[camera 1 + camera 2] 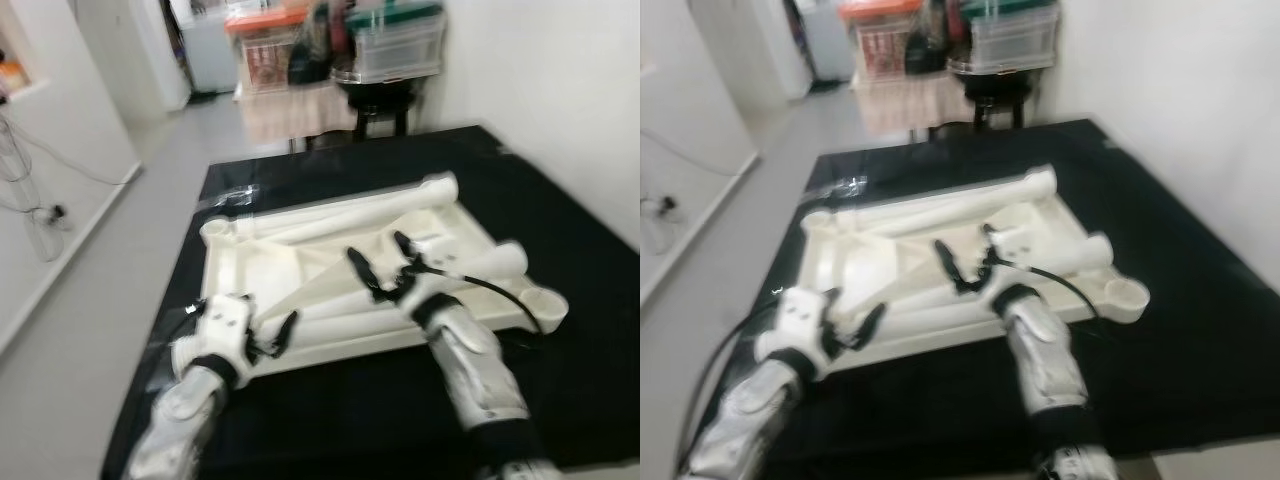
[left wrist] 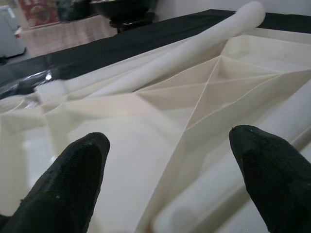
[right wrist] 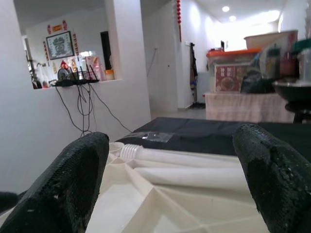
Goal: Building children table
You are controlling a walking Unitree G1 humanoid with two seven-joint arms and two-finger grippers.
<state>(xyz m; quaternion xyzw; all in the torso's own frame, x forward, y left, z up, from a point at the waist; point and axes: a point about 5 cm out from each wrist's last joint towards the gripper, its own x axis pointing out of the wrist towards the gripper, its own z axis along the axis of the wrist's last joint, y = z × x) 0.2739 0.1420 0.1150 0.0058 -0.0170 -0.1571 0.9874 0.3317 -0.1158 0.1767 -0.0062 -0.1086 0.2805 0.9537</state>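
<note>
- A white-walled room with a pale grey floor; a black cloth-like mat (image 1: pixel 560 230) covers a table in front of the robot, and beyond it stand plastic storage boxes with orange and green lids (image 1: pixel 335 40) on a low stand.
- The cream plastic children's tabletop (image 1: pixel 300 270) lies upside down on the mat, its ribbed underside facing up.
- Cream plastic tube legs (image 1: pixel 380 205) lie flat across and beside the tabletop; one threaded end shows in the right wrist view (image 3: pixel 131 151).
- As far as I can see, no leg stands upright in a corner socket (image 1: pixel 545 300), so assembly looks barely started: every leg seems still to be fitted.
- The left gripper (image 1: pixel 272 337) hovers at the near edge of the tabletop, its fingers (image 2: pixel 73 179) spread wide and holding nothing.
- The right gripper (image 1: pixel 380 262) hangs over the middle of the tabletop, fingers (image 3: pixel 272 170) wide apart, also empty.
- The likely next step is to pick up a leg and screw it into a socket.
</note>
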